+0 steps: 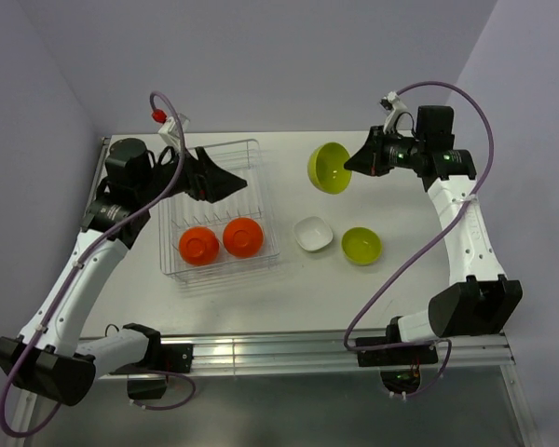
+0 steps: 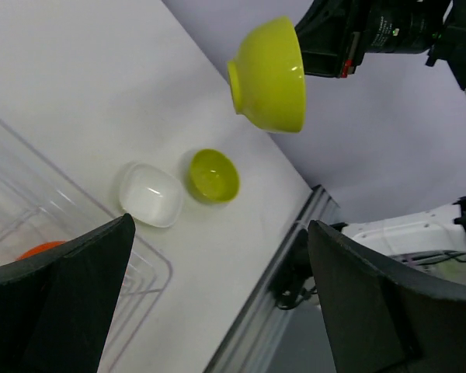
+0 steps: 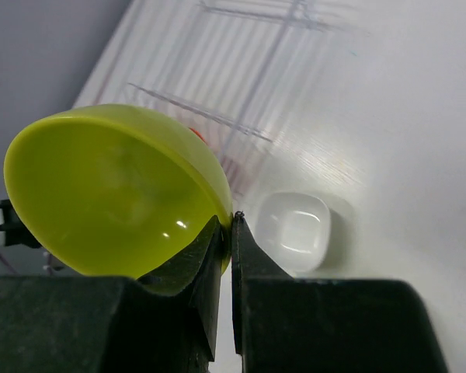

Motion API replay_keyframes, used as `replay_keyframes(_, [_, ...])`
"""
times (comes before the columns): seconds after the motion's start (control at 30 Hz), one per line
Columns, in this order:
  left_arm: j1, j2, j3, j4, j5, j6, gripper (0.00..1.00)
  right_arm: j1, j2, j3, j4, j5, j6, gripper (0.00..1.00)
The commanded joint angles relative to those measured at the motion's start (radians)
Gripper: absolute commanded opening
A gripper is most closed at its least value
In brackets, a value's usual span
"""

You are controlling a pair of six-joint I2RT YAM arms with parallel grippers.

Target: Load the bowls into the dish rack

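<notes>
Jaws of the right gripper [image 1: 356, 164] pinch a lime bowl [image 1: 329, 168] by its rim, holding it above the tabletop [image 1: 335, 298] beside the dish rack [image 1: 265, 200]; the left gripper [image 1: 233, 179] has its jaws spread wide over the rack's far end.

Light: bright, even; your table [image 1: 289, 279] nearly washes out.
Glare: small highlights on the green bowl [image 3: 116, 194].
Blur: dish rack [image 3: 248, 93] smeared.

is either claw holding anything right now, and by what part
The right claw pinches a lime green bowl by its rim. The left claw is open and empty.
</notes>
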Motion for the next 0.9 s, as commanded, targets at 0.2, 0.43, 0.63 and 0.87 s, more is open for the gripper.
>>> replay_keyframes(0.2, [-0.114, 0.039, -0.046, 0.320, 0.034, -0.321, 0.99, 0.141, -0.032, 0.048, 0.188, -0.074, 0.168, 0.00])
replay_keyframes(0.43, [-0.141, 0.096, -0.058, 0.335, -0.002, -0.390, 0.99, 0.239, -0.030, 0.020, 0.207, -0.014, 0.168, 0.00])
replay_keyframes(0.63, [-0.150, 0.103, -0.083, 0.343, -0.020, -0.381, 0.99, 0.293, -0.006, 0.034, 0.198, 0.001, 0.159, 0.00])
replay_keyframes(0.87, [-0.159, 0.111, -0.080, 0.355, -0.020, -0.389, 0.99, 0.328, 0.006, 0.042, 0.182, 0.029, 0.142, 0.00])
